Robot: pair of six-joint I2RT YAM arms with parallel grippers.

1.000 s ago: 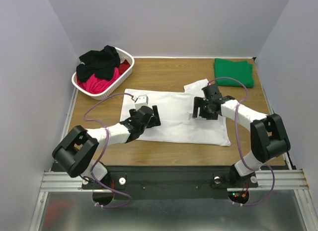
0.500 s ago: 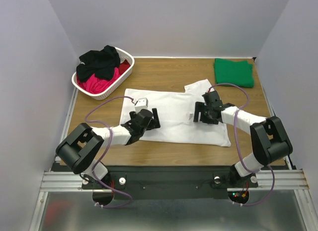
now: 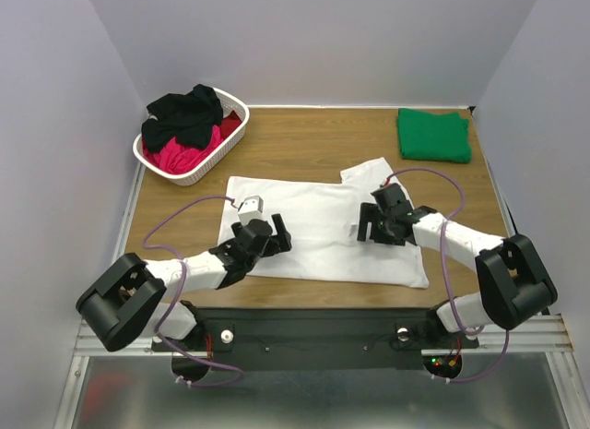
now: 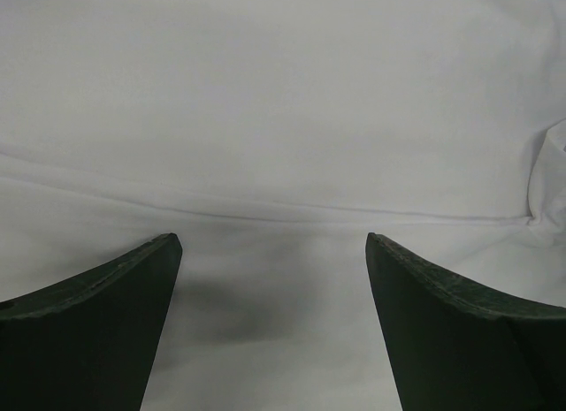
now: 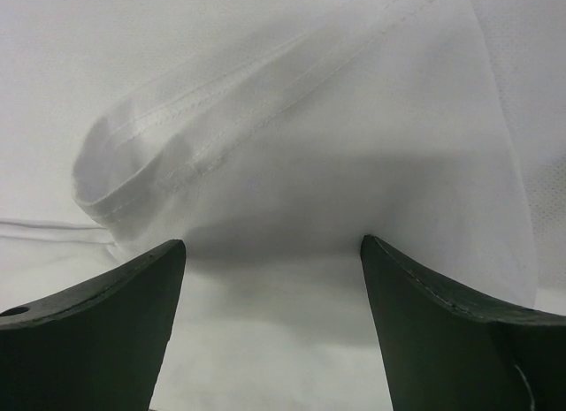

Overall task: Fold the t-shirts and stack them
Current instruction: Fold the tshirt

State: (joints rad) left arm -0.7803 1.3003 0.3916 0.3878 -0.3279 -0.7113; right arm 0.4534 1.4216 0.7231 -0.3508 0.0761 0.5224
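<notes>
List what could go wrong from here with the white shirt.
1. The left gripper hangs open over flat, edgeless cloth of the white t-shirt; closing there may bunch the cloth or catch nothing.
2. The right gripper faces the doubled sleeve hem; it might pinch only one layer, so the fold could go crooked.
3. A crease crosses the cloth ahead of the left gripper and could get folded in.
</notes>
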